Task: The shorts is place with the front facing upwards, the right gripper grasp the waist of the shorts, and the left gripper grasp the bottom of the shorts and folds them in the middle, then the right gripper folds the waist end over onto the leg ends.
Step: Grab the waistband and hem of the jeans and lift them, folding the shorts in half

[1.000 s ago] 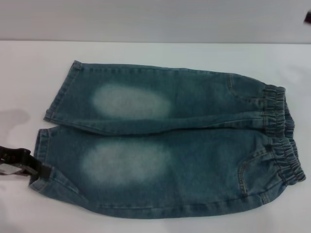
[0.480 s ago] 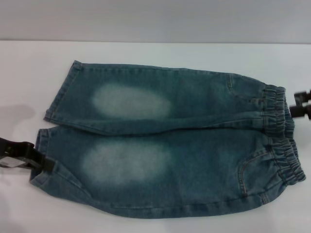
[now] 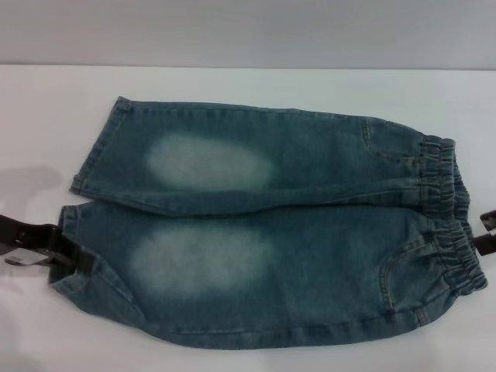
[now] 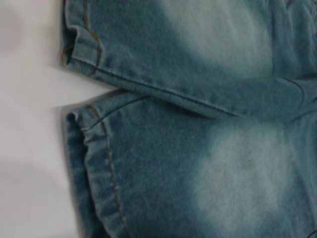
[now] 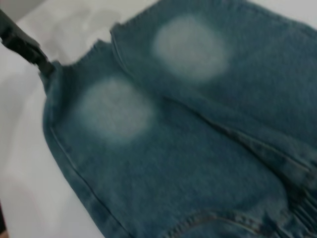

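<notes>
The shorts [image 3: 271, 232] lie flat, front up, on the white table [image 3: 232, 89], with pale ovals on both thighs. The leg ends [image 3: 87, 155] point to the left and the ruffled elastic waist [image 3: 448, 213] to the right. My left gripper [image 3: 77, 262] reaches in from the left edge, and its black tip overlaps the hem of the nearer leg [image 3: 66, 232]. The right wrist view shows that left gripper [image 5: 43, 64] touching the hem corner. My right gripper [image 3: 487, 232] shows only as a black piece at the right edge, beside the waist. The left wrist view shows both hems [image 4: 101, 168] close up.
The white table stretches around the shorts, with bare surface behind them and on both sides. A grey wall [image 3: 248, 31] rises behind the table's far edge. A soft shadow [image 3: 31, 182] lies on the table at the left.
My left gripper stayed closed on the nearer leg's hem, barely moving. My right gripper came in at the right edge, then dropped lower beside the waist.
</notes>
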### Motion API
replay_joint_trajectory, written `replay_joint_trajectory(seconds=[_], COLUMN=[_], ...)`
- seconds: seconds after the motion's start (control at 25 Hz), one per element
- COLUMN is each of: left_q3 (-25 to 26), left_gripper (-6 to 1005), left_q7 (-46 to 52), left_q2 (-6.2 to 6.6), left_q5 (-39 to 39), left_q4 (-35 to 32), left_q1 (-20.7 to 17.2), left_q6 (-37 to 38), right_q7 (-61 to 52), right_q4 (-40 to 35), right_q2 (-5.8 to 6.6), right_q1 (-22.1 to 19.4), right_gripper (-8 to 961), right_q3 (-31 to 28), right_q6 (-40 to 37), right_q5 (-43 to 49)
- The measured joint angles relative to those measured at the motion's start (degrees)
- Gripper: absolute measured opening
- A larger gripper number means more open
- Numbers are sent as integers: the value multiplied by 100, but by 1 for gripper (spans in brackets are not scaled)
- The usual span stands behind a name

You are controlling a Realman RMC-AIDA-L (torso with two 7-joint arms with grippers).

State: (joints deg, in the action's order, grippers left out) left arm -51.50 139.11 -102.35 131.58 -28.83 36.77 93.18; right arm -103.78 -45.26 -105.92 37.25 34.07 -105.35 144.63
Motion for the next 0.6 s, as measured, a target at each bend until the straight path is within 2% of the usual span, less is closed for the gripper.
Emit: replay_joint_trajectory(seconds=[0.6], left_q3=[71], left_gripper=[43], left_q7=[53], left_q2=[-56], left_q5=[-18], left_q4=[0], left_q1=[98], left_q6=[-59], right_q7=[-214], right_q4=[293], right_q2=[-136], right_q1=[132], right_gripper=[612], right_q3=[356], right_q6=[355], right_q5=[1068])
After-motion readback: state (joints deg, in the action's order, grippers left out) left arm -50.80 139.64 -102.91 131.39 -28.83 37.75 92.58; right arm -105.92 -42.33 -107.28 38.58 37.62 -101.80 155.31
